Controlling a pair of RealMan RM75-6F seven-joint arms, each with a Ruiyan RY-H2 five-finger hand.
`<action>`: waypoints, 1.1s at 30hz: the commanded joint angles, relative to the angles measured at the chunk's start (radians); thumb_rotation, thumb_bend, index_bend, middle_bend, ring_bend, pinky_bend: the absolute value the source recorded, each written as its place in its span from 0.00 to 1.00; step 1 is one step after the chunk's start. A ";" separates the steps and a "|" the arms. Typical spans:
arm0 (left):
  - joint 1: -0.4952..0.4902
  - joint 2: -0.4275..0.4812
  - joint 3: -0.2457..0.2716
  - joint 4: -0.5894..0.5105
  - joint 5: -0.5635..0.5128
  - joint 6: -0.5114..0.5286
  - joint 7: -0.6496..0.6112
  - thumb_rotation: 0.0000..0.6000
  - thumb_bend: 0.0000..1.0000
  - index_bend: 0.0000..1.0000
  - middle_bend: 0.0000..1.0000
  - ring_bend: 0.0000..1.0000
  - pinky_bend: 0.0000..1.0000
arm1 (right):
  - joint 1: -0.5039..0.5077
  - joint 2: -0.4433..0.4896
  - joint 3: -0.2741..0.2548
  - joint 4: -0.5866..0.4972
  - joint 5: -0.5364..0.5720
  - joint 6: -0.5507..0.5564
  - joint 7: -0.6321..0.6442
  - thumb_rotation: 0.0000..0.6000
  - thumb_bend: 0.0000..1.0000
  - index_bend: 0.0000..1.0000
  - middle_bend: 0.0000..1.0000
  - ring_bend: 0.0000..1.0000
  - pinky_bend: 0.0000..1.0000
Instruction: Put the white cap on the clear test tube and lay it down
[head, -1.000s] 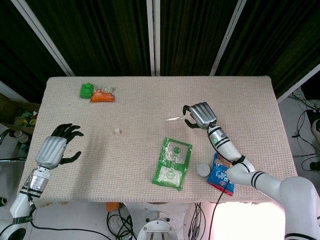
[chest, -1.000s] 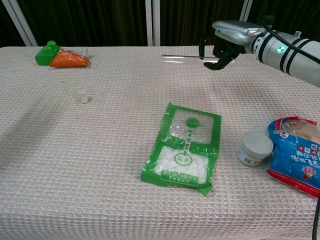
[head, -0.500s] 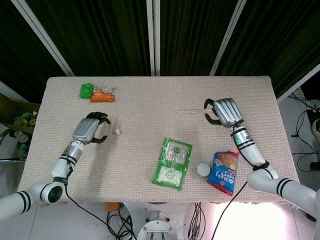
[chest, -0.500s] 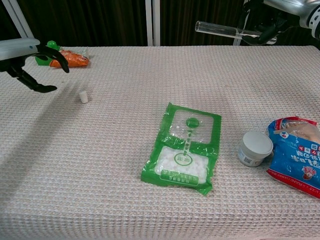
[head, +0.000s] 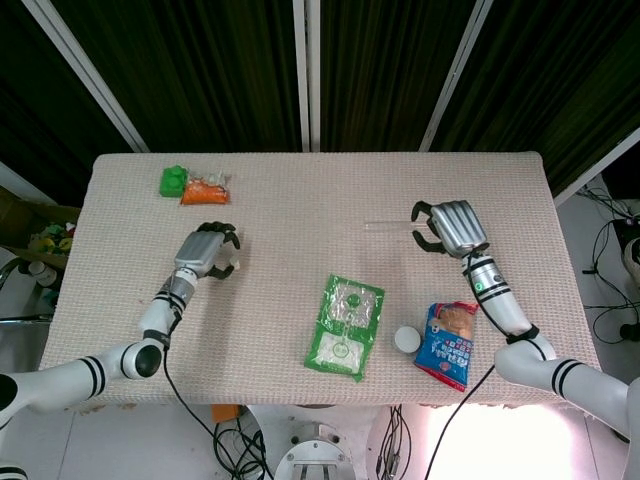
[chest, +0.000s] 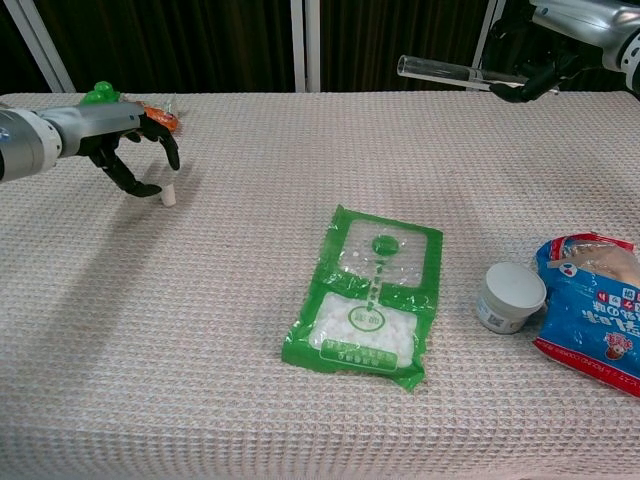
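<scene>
The small white cap (head: 232, 266) (chest: 169, 195) stands on the woven tablecloth at the left. My left hand (head: 205, 250) (chest: 125, 135) hovers just over and beside it, fingers curved and apart, thumb tip close to the cap; nothing is held. My right hand (head: 455, 225) (chest: 565, 40) grips the clear test tube (head: 390, 224) (chest: 450, 72) by one end. The tube is raised above the table, roughly level, with its open end pointing left.
A green packet (head: 345, 325) (chest: 370, 300) lies mid-table. A small white jar (head: 406, 340) (chest: 510, 296) and a blue snack bag (head: 447, 345) (chest: 595, 310) sit at the front right. A green block and orange pouch (head: 195, 185) (chest: 125, 115) lie at the back left.
My left hand has travelled right across the table until its fingers reach the cap. My right hand lifted the tube off the table earlier and now holds it nearly still.
</scene>
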 joint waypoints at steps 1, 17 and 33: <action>-0.006 -0.006 0.012 -0.002 -0.006 0.011 0.014 1.00 0.35 0.40 0.14 0.10 0.10 | 0.000 -0.007 -0.002 0.010 -0.004 -0.005 0.008 1.00 0.66 0.89 1.00 1.00 1.00; -0.029 -0.023 0.031 0.010 -0.053 0.020 0.029 1.00 0.41 0.45 0.14 0.10 0.10 | -0.006 -0.023 -0.006 0.043 -0.016 -0.012 0.035 1.00 0.66 0.89 1.00 1.00 1.00; -0.002 0.012 0.019 -0.039 -0.006 0.110 -0.011 1.00 0.46 0.58 0.17 0.10 0.11 | -0.018 -0.053 -0.015 0.055 -0.040 0.000 0.090 1.00 0.67 0.91 1.00 1.00 1.00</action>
